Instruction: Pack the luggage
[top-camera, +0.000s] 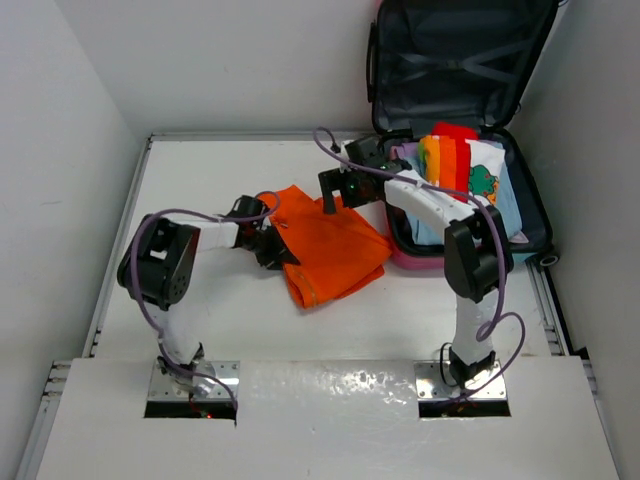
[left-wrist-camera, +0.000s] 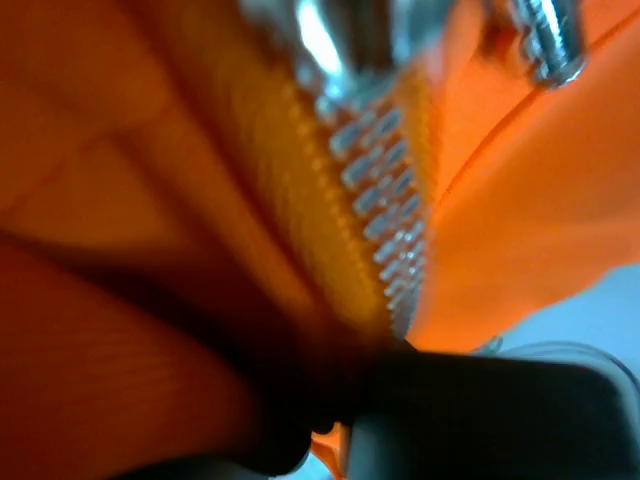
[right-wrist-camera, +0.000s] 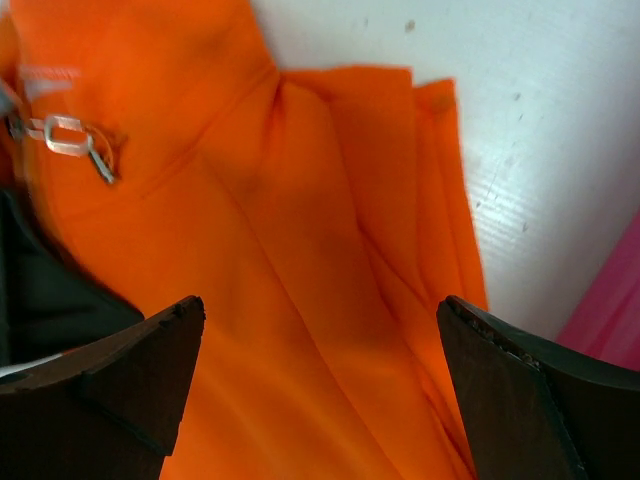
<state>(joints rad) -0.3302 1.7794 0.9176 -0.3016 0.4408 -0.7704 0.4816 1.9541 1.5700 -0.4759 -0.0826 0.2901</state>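
Observation:
The luggage (top-camera: 450, 70) lies open at the back right, its dark lid leaning on the wall; its pink edge (right-wrist-camera: 612, 320) shows in the right wrist view. Folded clothes fill its lower half, with a rainbow-striped piece (top-camera: 450, 160) on top. An orange garment (top-camera: 335, 245) lies folded on the table left of it. My left gripper (top-camera: 272, 250) is at the garment's left edge, its fingers closed on a fold of orange cloth (left-wrist-camera: 520, 200) beside a metal zipper (left-wrist-camera: 390, 200). My right gripper (top-camera: 338, 190) hovers open over the garment's (right-wrist-camera: 250, 200) far end, nothing between its fingers.
A white shirt with a green print (top-camera: 487, 182) lies in the luggage beside the striped piece. White walls close in the table (top-camera: 200, 180) on the left, the back and the right. A metal zipper pull (right-wrist-camera: 70, 140) lies on the orange cloth.

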